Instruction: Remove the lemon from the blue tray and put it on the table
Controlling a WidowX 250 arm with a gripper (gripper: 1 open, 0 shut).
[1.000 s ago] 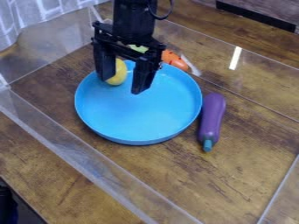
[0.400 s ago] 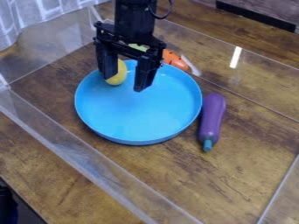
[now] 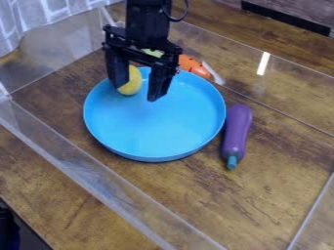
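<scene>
A small yellow lemon (image 3: 131, 82) lies at the far left inside the round blue tray (image 3: 156, 132), which rests on the dark wood-plank table (image 3: 78, 166). My black gripper (image 3: 139, 86) hangs straight down over the tray's back left part, open. Its left finger (image 3: 119, 76) covers part of the lemon and its right finger (image 3: 158, 86) stands just right of it, so the lemon sits between the fingers. I cannot tell whether either finger touches it.
An orange carrot (image 3: 196, 66) lies just behind the tray's far rim, partly hidden by the gripper. A purple eggplant (image 3: 236, 134) with a green stem rests on the table right of the tray. Glossy clear sheet walls border the table at left and front.
</scene>
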